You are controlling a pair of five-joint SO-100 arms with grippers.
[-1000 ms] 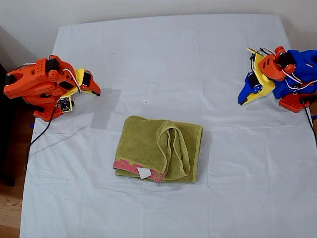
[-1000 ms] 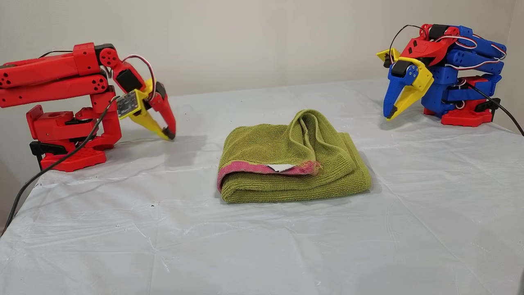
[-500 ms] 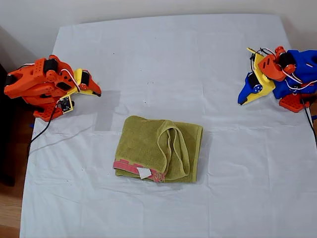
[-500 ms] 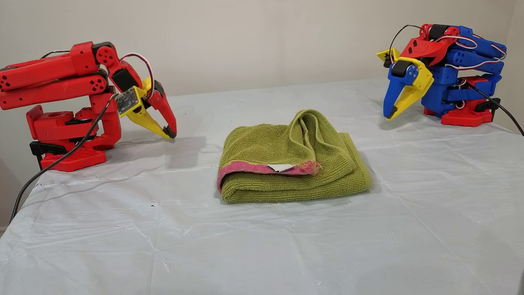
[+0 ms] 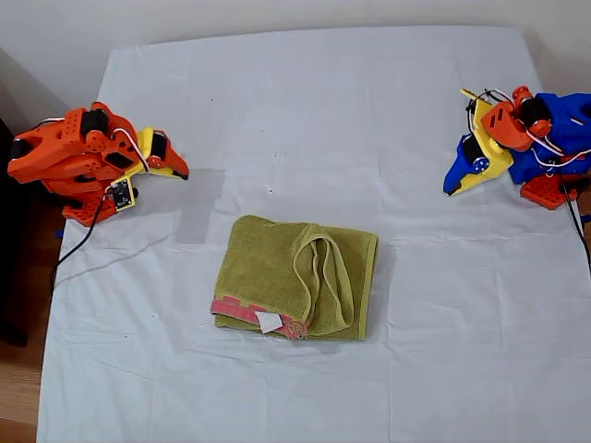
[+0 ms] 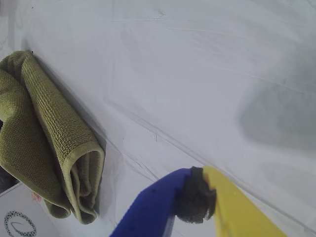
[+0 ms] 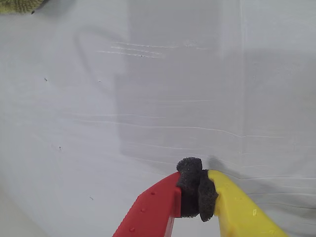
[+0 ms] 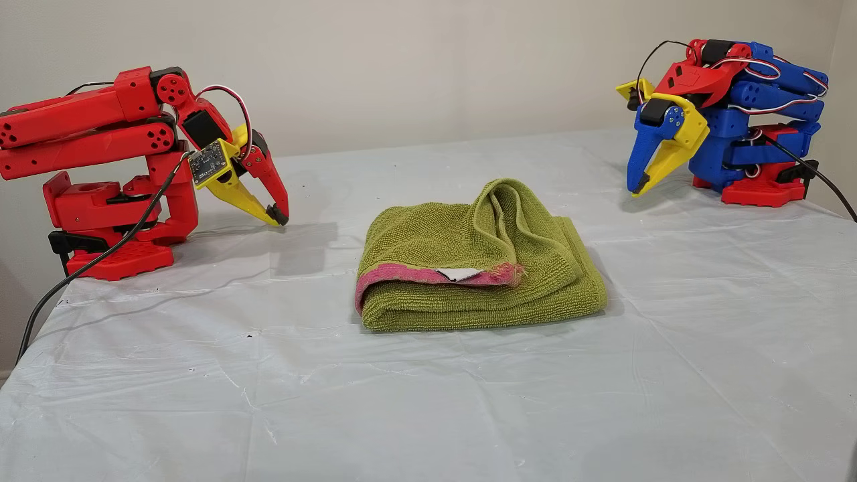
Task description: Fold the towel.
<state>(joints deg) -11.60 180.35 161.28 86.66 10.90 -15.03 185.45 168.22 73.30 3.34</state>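
Note:
The olive-green towel [image 5: 295, 279] lies folded into a thick bundle in the middle of the table, a loose ridge running across its top. Its pink-red hem and small white tag [image 8: 458, 273] face the front edge in the other view [image 8: 469, 294]. My first gripper [image 5: 450, 191], blue and yellow, hangs shut over the cloth at the exterior view's right, well apart from the towel [image 6: 39, 143]; its black pads [image 6: 196, 201] touch. My second gripper [image 5: 183, 173], red and yellow, is shut at the exterior view's left, tip just above the table [image 8: 280, 217]. Only a corner of the towel [image 7: 15, 5] shows there.
A white tablecloth [image 5: 277, 111] covers the whole table. The red arm's base [image 8: 107, 258] and its black cable [image 8: 80, 278] sit at the other view's left. The blue arm's base [image 8: 763, 191] stands at that view's right.
My second gripper has lifted slightly and drawn back a little toward its base. The towel and my first gripper have not moved.

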